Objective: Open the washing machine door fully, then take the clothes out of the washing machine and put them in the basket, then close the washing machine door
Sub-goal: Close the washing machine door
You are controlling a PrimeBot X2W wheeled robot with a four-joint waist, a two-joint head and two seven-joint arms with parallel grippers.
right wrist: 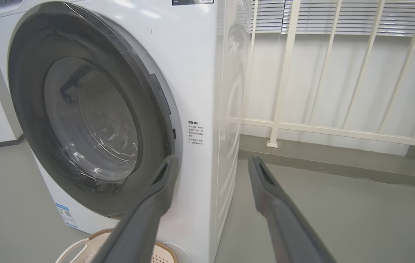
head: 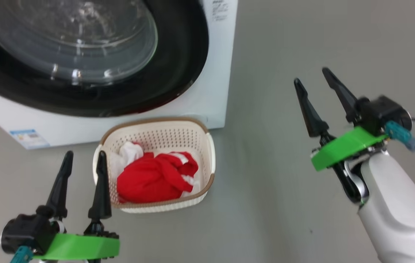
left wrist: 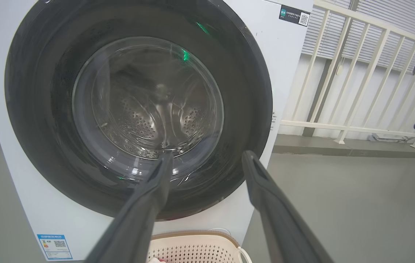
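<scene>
Grey floor (head: 273, 164) bears the basket (head: 163, 137) of crumpled red clothes (head: 149, 179).

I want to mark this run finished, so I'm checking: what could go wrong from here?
The washing machine door looks shut, but whether it latched I cannot tell; it might swing open. The open left gripper is well above the rim of the basket holding the clothes; pulling away should not nudge it.

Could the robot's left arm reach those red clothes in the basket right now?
Probably yes: the left gripper is open above and back from the basket, whose top is uncovered, and nothing sits between it and the clothes.
</scene>
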